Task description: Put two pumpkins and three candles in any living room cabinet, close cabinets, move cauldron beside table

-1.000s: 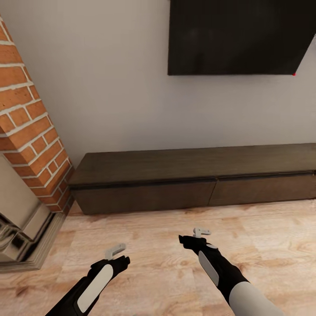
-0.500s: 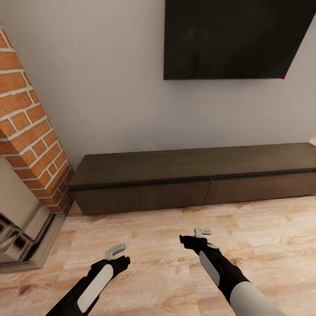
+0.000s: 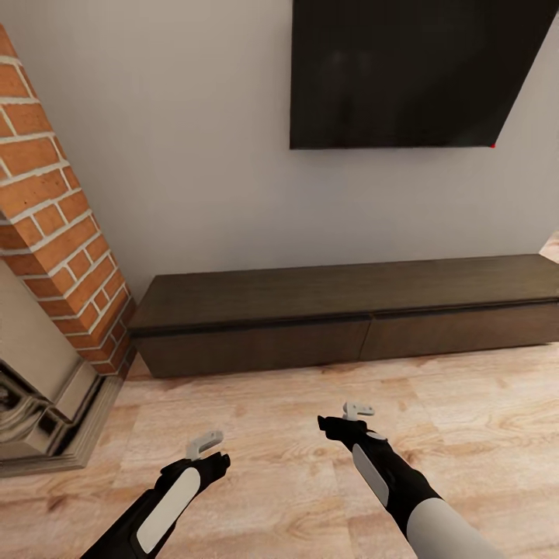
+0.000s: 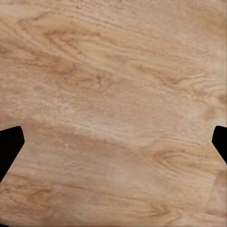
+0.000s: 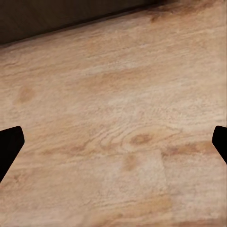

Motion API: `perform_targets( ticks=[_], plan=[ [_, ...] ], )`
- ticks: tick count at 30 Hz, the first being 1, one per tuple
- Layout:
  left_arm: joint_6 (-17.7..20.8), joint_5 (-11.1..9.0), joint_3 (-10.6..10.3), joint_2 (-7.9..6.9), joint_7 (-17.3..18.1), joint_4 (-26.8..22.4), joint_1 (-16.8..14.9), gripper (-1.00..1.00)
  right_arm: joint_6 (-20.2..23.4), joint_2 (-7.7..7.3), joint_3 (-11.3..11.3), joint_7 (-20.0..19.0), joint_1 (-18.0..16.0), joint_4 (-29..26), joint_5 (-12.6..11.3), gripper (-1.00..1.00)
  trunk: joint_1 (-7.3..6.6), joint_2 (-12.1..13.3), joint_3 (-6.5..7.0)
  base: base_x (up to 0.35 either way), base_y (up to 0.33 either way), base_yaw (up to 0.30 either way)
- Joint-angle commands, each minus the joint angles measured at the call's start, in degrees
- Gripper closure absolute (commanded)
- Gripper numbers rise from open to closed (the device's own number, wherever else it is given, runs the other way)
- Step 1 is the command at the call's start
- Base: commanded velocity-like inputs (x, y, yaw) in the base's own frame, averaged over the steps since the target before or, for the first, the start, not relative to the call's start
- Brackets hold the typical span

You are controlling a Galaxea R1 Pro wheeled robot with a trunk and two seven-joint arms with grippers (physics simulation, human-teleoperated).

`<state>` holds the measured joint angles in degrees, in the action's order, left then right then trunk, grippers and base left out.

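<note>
Light wood-plank floor [image 3: 310, 435], pale grey wall, a dark screen [image 3: 411, 70] mounted high on it. A brick fireplace [image 3: 54, 233] with a beige surround stood at the left edge of the head view.

The cabinet [image 3: 349, 310] lay against the wall straight ahead of us: long, low, dark brown, its long axis running left to right across the view. Both fronts sat flush, so we judged it closed. Nothing rested on its top.

The left claw [image 3: 206, 444] and the right claw [image 3: 357, 409] both hung over bare floor, well apart from the cabinet and pointed roughly toward it. We noted the right claw nearer to the cabinet, lined up close to the seam between the two fronts; the left claw sat further back, facing the left front. In each wrist view the dark fingertips [image 4: 9, 146] [image 5: 9, 146] showed at opposite edges with plain planks between them, so we read both claws as spread wide and carrying nothing. The right wrist view also caught the dark base of the cabinet [image 5: 71, 16] beyond the planks.

Our judgement: the cabinet lay forward of both arms, and the right arm had the shorter reach to a front.
</note>
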<state>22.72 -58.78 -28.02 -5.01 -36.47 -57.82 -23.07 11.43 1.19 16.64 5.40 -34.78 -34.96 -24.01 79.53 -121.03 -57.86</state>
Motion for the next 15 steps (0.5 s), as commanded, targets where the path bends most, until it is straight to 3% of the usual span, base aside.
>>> perform_targets(
  ticks=[1, 11, 15],
  plan=[
    [0.0, -0.4, -0.2, -0.07, -0.4, -0.1, 0.0, -1.00, 0.2, -0.05, 0.3, 0.6, 0.0, -0.1, -0.6, -1.00, -0.24, 0.4, 0.14, -0.012, 0.002, 0.000],
    [0.0, -0.4, -0.2, -0.09, -0.4, -0.1, 0.0, -1.00, -1.9, 0.00, 0.3, 0.8, 0.0, 0.1, -0.8, -1.00, -2.43, 4.4, 1.93, -0.002, 0.000, 0.005],
    [0.0, -0.4, -0.2, -0.09, -0.4, -0.1, 0.0, -1.00, -2.0, 0.27, 0.3, 0.8, 0.0, 0.6, -0.7, -1.00, -3.31, 6.0, 2.60, -0.014, 0.000, 0.175]
  ],
)
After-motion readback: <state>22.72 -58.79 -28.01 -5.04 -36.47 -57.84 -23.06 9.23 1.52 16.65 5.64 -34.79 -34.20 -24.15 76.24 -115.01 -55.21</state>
